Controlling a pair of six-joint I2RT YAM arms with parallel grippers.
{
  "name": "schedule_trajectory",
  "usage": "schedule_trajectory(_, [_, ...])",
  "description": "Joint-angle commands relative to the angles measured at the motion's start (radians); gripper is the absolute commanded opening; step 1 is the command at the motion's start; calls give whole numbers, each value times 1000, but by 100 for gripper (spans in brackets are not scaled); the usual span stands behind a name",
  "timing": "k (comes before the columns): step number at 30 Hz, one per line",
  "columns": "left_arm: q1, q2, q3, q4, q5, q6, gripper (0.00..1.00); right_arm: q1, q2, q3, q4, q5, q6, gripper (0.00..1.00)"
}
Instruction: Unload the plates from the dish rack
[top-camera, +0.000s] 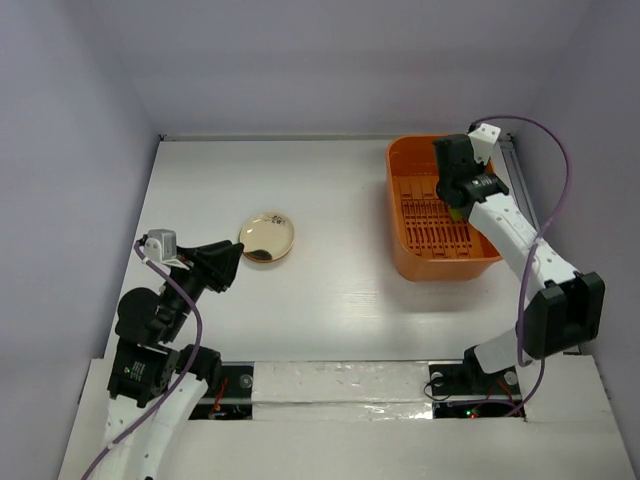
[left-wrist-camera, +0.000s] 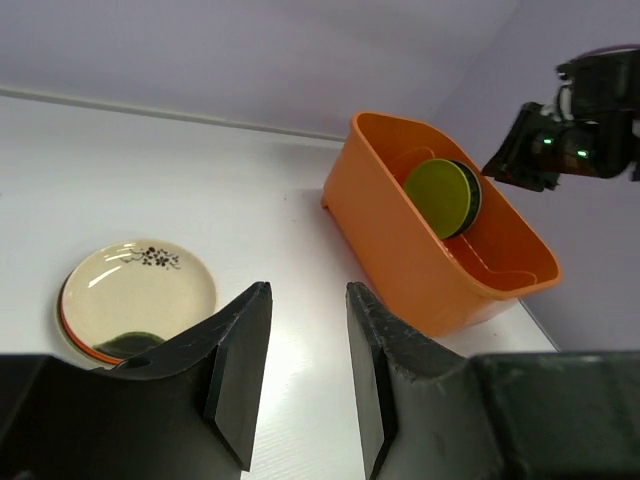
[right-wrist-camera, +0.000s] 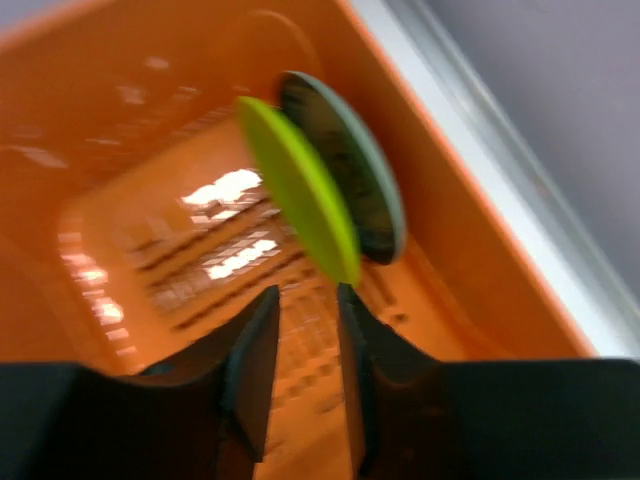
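Observation:
The orange dish rack (top-camera: 440, 266) stands at the right of the table. A yellow-green plate (right-wrist-camera: 300, 200) and a dark teal plate (right-wrist-camera: 350, 160) stand on edge inside it, against its right wall; both show in the left wrist view, yellow-green (left-wrist-camera: 438, 198) in front of teal (left-wrist-camera: 473, 196). My right gripper (top-camera: 456, 203) is above the rack, open, holding nothing. A stack of plates (top-camera: 266, 238) lies flat at mid-table, a cream floral one (left-wrist-camera: 135, 290) on top. My left gripper (top-camera: 226, 262) is open and empty beside it.
The rack's slotted floor (right-wrist-camera: 170, 250) is bare to the left of the standing plates. A metal rail (top-camera: 514, 165) runs along the table's right edge, close to the rack. Pale lavender walls close the table at the back and sides.

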Motion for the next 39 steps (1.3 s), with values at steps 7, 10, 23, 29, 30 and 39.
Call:
schedule_trajectory(7, [-49,-30,-1,37,-15,-5,33,-92,227,192,-194,67,-142,43])
schedule_trajectory(10, [-49,-33,0,31,-23,-6,34,-101,275,224,-207,70,-167,43])
schedule_trajectory(23, [-58,-30,3,26,-35,-6,34,-121,419,330,-180,111,-270,36])
schedule_trajectory(29, [-58,-26,3,26,-35,-5,34,-121,436,356,-168,104,-288,26])
schedule_trajectory(30, [-58,-25,3,26,-35,-5,34,-121,434,356,-169,104,-291,25])
schedule_trajectory(39, [-58,-16,2,31,-24,-6,34,-89,338,342,-161,117,-320,10])
